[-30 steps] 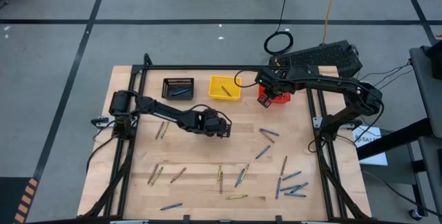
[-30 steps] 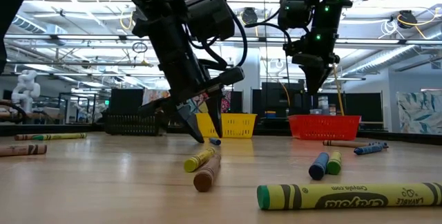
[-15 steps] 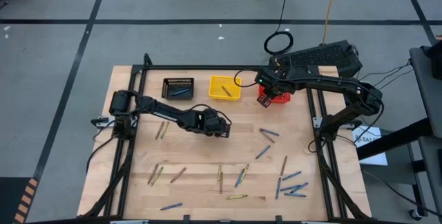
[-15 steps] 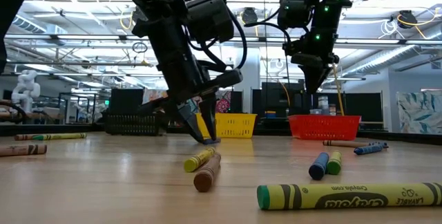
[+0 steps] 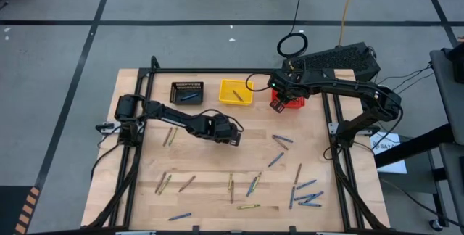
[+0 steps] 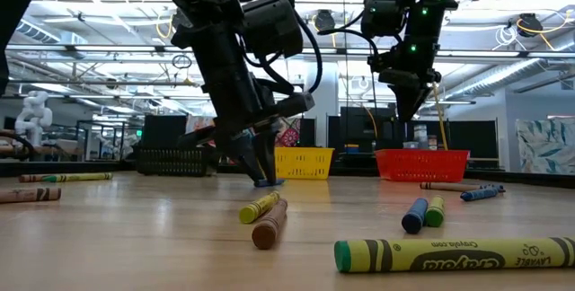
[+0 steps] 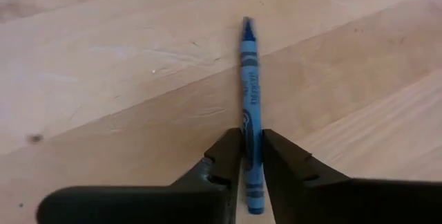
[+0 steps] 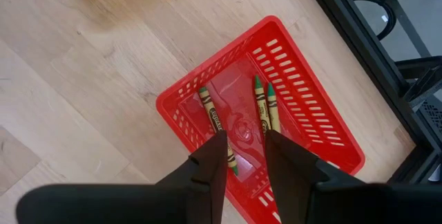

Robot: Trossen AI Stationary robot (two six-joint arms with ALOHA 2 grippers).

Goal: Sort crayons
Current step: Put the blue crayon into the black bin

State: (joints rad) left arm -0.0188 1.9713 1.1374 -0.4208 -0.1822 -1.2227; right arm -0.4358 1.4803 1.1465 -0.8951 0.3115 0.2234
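Blue paper-wrapped crayon [image 7: 250, 106] lies flat on the pale wooden surface [image 5: 217, 162], near centre, pinched narrow between the left gripper [image 7: 251, 160]'s dark fingers. Nearest the low camera, a yellow-green crayon [image 6: 454, 254] reads "Crayola". At two o'clock, the right gripper [image 8: 243, 156] hovers part-open, holding nothing, over the red mesh basket [image 8: 324, 131] with three olive crayons [image 8: 262, 103].
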